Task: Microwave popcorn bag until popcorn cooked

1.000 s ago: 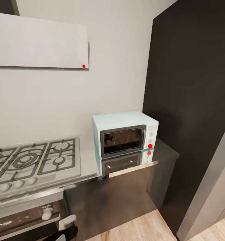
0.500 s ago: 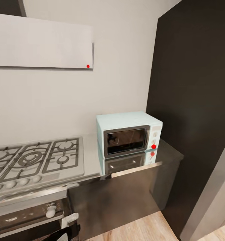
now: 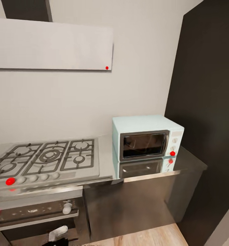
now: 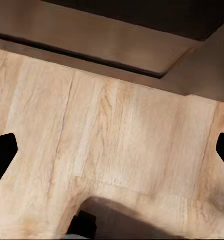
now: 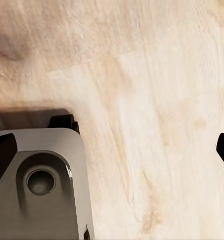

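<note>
Two dark fingertips of the left gripper (image 4: 112,152) sit at opposite edges of the left wrist view, spread wide with nothing between them, above pale wood floor (image 4: 117,150); beyond the gripper runs the dark base of a cabinet (image 4: 122,47). The right gripper (image 5: 112,152) is spread just as wide and empty over the same floor, with a grey part of the robot's base (image 5: 41,185) lying beside and under one fingertip.

From the head view, the microwave (image 3: 146,140) stands well above and ahead of both grippers, its dark glass door closed, a red knob low on its right-hand panel. It rests on the glossy grey tabletop (image 3: 189,160), which mirrors its front, close to a tall dark panel (image 3: 210,102). A gas hob (image 3: 47,159) lies on the tabletop beside the microwave, with a red knob at its near corner, above a built-in oven (image 3: 36,213). A pale extractor hood (image 3: 49,44) hangs on the wall over the hob. Popcorn bag: not visible on the stretch of tabletop shown.
</note>
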Available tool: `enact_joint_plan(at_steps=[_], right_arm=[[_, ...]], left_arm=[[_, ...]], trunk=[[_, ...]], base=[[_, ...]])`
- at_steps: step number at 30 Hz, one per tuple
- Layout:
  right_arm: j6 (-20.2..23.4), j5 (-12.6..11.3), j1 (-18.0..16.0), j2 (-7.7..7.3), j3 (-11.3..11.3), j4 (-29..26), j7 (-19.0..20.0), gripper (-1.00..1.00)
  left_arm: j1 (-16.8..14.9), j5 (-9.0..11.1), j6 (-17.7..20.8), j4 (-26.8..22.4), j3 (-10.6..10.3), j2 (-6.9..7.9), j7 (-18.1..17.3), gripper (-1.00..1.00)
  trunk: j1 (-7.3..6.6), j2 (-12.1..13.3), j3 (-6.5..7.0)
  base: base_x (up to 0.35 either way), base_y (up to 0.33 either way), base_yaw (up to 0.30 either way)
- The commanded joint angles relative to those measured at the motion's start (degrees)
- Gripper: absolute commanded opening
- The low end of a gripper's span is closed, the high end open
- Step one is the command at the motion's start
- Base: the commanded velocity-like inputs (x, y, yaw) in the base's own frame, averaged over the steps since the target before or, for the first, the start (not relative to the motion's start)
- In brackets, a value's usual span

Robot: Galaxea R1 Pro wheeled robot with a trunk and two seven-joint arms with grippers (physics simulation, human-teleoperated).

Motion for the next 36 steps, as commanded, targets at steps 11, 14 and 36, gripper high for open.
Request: enact_joint_plan(at_steps=[11, 14, 36], right_arm=[[-0.48, 0.40, -0.09, -0.02, -0.54, 0.16, 0.04, 1.00], [-0.40, 0.51, -0.06, 0.10, -0.50, 0.16, 0.07, 1.00], [-0.38, 0.45, -0.08, -0.03, -0.49, 0.16, 0.08, 1.00]], left_arm=[[11.76, -0.34, 0.11, 1.30, -0.51, -1.52, -0.43, 1.00], [13.82, -0.38, -0.09, 1.30, -0.54, -1.78, -2.21, 1.00], [15.59, -4.80, 0.15, 1.39, -0.50, -3.51, -5.60, 1.00]], trunk=[[0.00, -0.04, -0.06], [0.00, -0.04, -0.06], [0.00, -0.04, -0.06]], base=[[0.000, 0.000, 0.268], [0.000, 0.000, 0.268], [0.006, -0.164, 0.090]])
